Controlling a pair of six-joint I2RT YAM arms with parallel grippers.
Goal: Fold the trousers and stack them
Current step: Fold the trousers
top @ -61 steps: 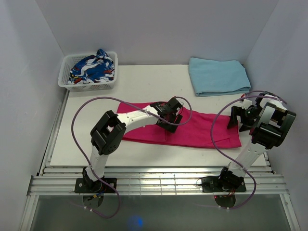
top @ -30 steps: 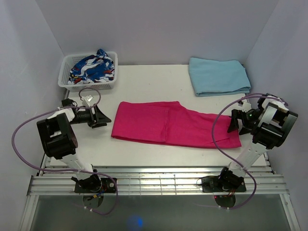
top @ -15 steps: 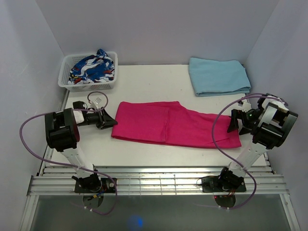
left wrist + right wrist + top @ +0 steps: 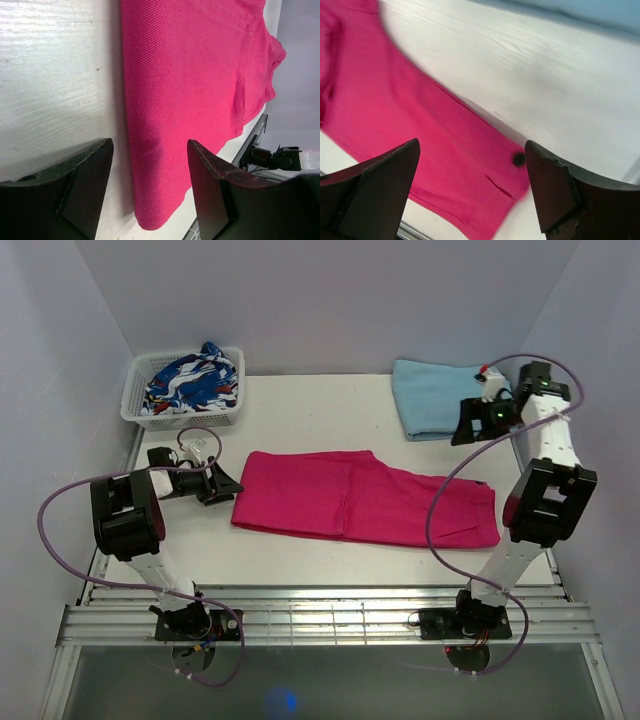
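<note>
The trousers [image 4: 360,498] lie flat on the white table [image 4: 300,410] as one long magenta band running left to right, wider at the left end and narrower toward the right, with a short seam line showing near the right end. The left gripper [image 4: 228,488] sits low just beside the trousers' left end, pointing at it. Its jaws stand well apart with nothing clamped. In the left wrist view the rounded edge of the fabric lies in line with the gap between the two dark fingers [image 4: 75,190], but whether the tips touch the cloth cannot be told. The right gripper [image 4: 461,433] is raised beyond the trousers' right end, well apart from them, with its jaws spread wide and holding nothing. The right wrist view is blurred and shows the pink fabric far below. A folded light blue cloth [image 4: 440,400] lies beyond the trousers' right half. A white basket [image 4: 140,420] holding a blue, white and red patterned garment [image 4: 190,380] stands beyond their left end.
</note>
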